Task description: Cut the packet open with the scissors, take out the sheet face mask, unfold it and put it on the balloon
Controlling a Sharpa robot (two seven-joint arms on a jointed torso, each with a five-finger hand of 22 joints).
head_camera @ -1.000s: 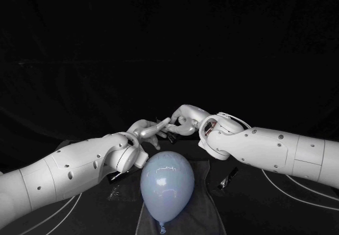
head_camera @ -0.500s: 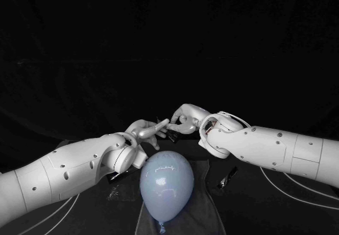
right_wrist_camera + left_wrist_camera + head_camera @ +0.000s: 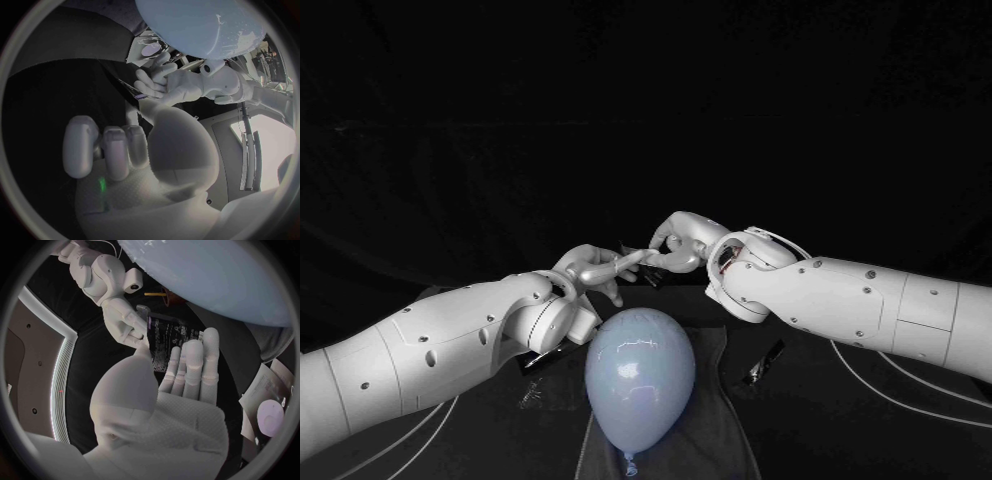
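The two hands meet fingertip to fingertip above the desk (image 3: 805,440). The left hand (image 3: 600,270) reaches toward the right hand (image 3: 672,245), and the packet (image 3: 178,335) sits between them. It is dark, with pale print on its face.

From the left wrist, the left hand's fingers (image 3: 190,362) lie straight and pressed side by side across the packet's face, and its thumb tip is at the packet's near edge. This reads as a part-open hand at the packet, though the contact under the fingers is hidden. The right hand's fingertips close on the same edge of the packet, just beside the left thumb. From the right wrist, the rest of the right hand's fingers are curled in toward the palm.

The balloon (image 3: 642,375) lies below both hands and nearer the robot, apart from them, with its knot pointing away from the hands. It rests on a dark grey sheet (image 3: 718,420) spread on the desk.

A slim dark tool that looks like the scissors (image 3: 764,362) lies on the desk under the right forearm, just beside the balloon and clear of both hands.

A pale pouch with a round purple mark (image 3: 270,415) lies below the left hand.
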